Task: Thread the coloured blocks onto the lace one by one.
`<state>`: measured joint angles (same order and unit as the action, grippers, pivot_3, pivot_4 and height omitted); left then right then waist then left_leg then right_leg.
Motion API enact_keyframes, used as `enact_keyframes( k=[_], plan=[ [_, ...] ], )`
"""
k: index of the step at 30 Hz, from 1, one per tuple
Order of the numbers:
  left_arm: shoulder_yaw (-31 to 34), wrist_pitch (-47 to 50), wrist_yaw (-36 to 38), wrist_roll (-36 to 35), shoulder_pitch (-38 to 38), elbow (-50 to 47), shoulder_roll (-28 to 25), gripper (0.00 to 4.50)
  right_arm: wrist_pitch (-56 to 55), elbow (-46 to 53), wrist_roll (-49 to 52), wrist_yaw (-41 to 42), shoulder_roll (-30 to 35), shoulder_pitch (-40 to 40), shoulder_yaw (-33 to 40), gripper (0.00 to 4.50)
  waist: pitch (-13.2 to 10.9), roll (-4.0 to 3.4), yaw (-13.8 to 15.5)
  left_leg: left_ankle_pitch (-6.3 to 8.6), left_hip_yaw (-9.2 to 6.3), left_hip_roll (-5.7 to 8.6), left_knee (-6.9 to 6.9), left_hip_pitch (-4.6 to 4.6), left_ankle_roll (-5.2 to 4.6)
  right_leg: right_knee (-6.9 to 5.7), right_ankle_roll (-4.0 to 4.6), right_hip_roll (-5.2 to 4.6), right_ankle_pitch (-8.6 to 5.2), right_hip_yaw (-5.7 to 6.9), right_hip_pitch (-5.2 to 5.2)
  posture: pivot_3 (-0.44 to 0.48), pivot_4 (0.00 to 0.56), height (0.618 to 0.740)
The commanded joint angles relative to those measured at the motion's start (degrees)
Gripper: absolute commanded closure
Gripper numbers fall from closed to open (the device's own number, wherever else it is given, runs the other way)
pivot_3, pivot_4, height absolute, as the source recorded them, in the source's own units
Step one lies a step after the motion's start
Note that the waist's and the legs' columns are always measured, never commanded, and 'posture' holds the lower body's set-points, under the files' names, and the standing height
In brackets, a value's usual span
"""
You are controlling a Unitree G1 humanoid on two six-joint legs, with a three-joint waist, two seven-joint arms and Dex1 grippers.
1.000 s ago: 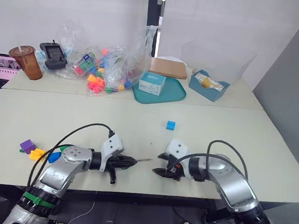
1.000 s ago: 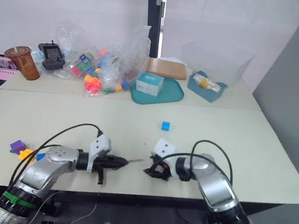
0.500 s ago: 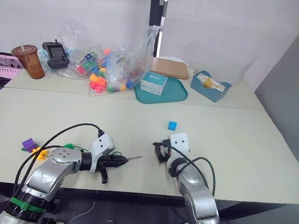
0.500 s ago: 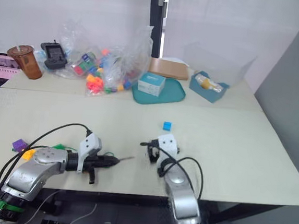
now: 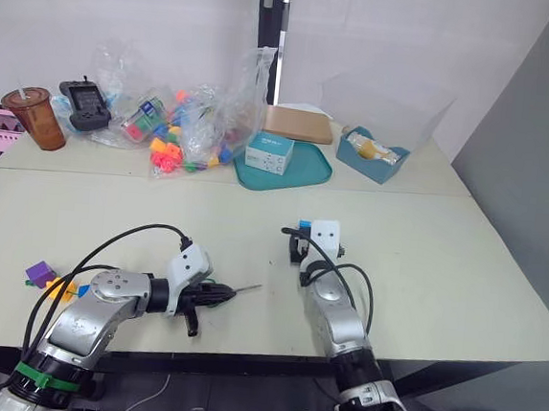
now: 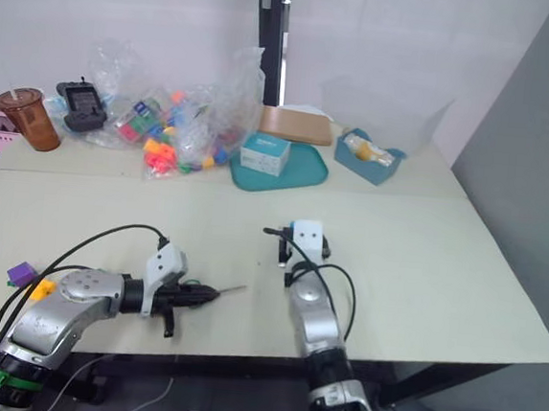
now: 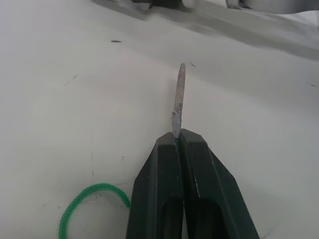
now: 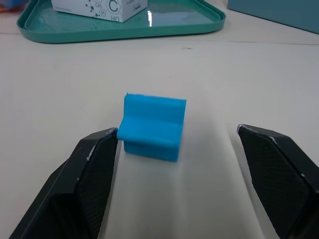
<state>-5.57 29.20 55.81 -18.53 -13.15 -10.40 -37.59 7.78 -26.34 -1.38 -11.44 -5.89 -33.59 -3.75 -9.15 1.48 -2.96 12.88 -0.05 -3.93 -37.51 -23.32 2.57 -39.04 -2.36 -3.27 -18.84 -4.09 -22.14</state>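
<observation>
Two pincers in your view. Left pincer: fingers clamped on the lace, grey tip pointing out toward 3 o'clock just above the counter; a green loop of it lies on the counter beside the fingers. Right pincer: fingers spread wide, the light blue block on the counter between them, touching neither. Purple block and orange-yellow block sit together at your 9 o'clock edge.

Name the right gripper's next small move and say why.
Probably ease the right gripper forward and close on the light blue block. Its jaws stand open with the block just ahead between them, still on the table, while the left gripper holds the lace's grey tip ready.
</observation>
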Motion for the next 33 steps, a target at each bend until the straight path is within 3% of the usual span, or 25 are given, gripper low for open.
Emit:
enact_keyframes(
  k=[1,4,13,19,25,28,33],
  plan=[
    [1.22,0.43,-0.35,-1.03,0.17,-1.93,-0.39,4.5,-1.5,-5.71,1.52,-0.18,-4.36,-4.87,1.04,0.5,0.0,0.0,-0.02,0.0,-0.01,0.0,0.0,0.0,0.0,-0.01,0.0,0.0,0.0,0.0,0.0,0.0,0.15,0.74],
    [1.23,0.5,-0.52,-1.09,0.37,-2.16,-0.37,4.5,-1.74,-7.78,2.31,-0.18,-4.26,-6.41,1.4,0.5,0.0,0.0,-0.04,0.0,0.0,0.0,0.02,-0.01,0.0,-0.01,0.0,-0.01,0.0,-0.01,-0.02,0.0,0.15,0.74],
    [0.9,0.45,-0.68,-0.99,-0.11,-1.61,0.06,4.5,-1.67,-3.85,3.79,1.46,-4.29,-3.49,0.14,3.3,0.0,-0.01,-0.24,0.0,0.02,0.0,0.12,-0.01,0.01,0.01,0.0,-0.02,0.0,-0.02,-0.05,0.0,0.15,0.74],
    [0.65,0.16,-0.75,-0.71,-0.67,-0.9,0.48,4.5,0.16,5.54,4.57,3.37,-3.03,2.34,-0.99,3.31,0.0,-0.01,-0.33,-0.03,0.02,0.0,0.39,-0.08,0.06,0.0,0.0,-0.03,0.0,-0.01,-0.15,0.0,0.15,0.74],
    [0.59,-0.26,-0.92,-0.64,-1.98,0.13,1.58,4.5,12.9,38.66,2.63,8.14,2.68,21.96,-9.55,3.31,0.0,-0.02,0.63,-0.03,0.01,0.02,0.58,-0.42,0.07,0.06,-0.01,-0.1,0.0,0.06,-0.32,0.0,0.15,0.74],
    [1.0,0.08,-0.8,-1.16,-2.96,0.59,2.0,4.5,19.05,50.68,2.94,10.55,5.59,29.02,-12.59,3.31,-0.01,-0.03,0.87,-0.03,0.0,0.07,0.56,-0.53,0.07,0.17,-0.01,-0.12,0.0,0.08,-0.37,0.0,0.15,0.74],
    [0.79,0.32,-0.21,-1.27,-3.47,0.74,1.77,4.5,28.46,59.36,5.08,14.02,7.64,36.35,-17.29,3.31,-0.01,-0.01,0.51,-0.17,-0.04,0.03,0.48,-0.27,0.17,0.32,-0.01,0.0,-0.01,0.06,-0.22,0.0,0.15,0.74]
  ],
)
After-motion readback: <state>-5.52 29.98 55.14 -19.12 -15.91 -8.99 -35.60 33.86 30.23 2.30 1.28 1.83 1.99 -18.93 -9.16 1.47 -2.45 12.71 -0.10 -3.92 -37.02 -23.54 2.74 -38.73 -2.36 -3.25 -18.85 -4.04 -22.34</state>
